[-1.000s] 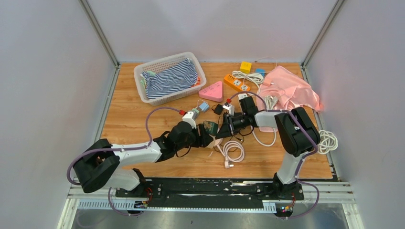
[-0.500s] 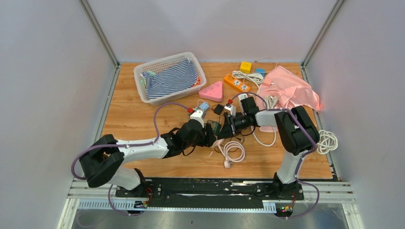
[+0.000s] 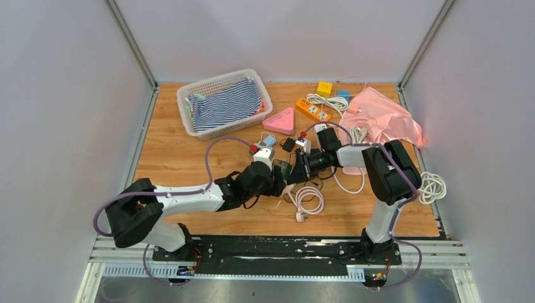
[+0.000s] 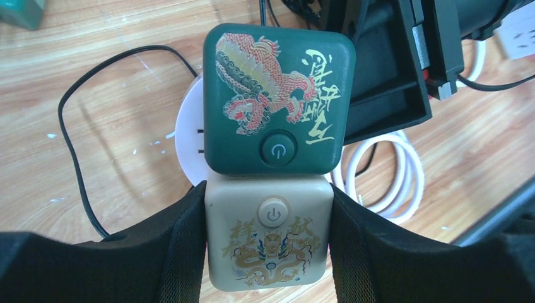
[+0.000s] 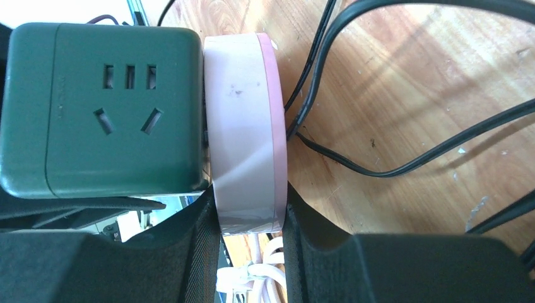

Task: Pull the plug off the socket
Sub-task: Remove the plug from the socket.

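At the middle of the worktop (image 3: 170,158), the left hand (image 4: 268,214) clamped the beige cube (image 4: 270,259) butted against the green socket cube (image 5: 101,107), while the right hand (image 5: 249,208), facing it, pinched the round pink-edged socket (image 5: 243,113) lying flat against that cube's side, to be drawn off sideways.

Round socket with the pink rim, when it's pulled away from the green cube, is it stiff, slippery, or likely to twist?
The round socket looks like rigid, smooth plastic, so it probably won't flex but could slip. The right gripper pinches only its near edge, so it may twist as it leaves the green cube. It looks thin, likely light.
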### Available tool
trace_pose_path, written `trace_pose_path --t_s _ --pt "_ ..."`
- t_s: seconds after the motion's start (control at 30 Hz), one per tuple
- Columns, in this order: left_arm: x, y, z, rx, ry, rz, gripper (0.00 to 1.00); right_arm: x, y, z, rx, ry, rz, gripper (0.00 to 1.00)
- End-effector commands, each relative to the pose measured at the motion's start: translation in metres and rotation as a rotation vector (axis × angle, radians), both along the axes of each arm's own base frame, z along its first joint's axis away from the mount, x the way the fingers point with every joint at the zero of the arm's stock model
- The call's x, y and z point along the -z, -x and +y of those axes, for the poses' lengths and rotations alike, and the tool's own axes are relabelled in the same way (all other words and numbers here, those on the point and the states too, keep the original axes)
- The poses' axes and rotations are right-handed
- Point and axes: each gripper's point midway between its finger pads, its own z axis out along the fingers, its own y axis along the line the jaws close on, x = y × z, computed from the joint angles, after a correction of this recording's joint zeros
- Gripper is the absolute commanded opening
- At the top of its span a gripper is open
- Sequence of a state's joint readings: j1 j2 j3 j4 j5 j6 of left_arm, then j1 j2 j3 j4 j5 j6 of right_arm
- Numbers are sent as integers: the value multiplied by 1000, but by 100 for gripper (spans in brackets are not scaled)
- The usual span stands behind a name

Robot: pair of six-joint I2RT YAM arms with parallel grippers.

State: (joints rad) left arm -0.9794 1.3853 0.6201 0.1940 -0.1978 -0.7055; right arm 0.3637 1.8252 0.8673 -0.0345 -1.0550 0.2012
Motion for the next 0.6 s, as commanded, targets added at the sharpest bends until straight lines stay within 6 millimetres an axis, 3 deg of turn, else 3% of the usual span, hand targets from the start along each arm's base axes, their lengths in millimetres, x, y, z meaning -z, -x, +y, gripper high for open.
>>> trace_pose_path --t_s 0.0,0.17,0.33,0.4,0.57 --pt "-17 -12 -3 -74 -126 -128 0 60 -1 -23 25 247 -55 0" --pt "-20 -8 -3 -47 -160 -135 0 62 -1 -25 25 260 -58 0" --pt "-30 8 -25 108 60 -4 0 62 -2 -25 25 268 -64 0" --pt "-38 6 -24 127 159 26 0 62 -2 -25 26 269 -65 0" --pt "-45 0 -18 135 145 -28 0 61 -2 -25 26 270 -66 0"
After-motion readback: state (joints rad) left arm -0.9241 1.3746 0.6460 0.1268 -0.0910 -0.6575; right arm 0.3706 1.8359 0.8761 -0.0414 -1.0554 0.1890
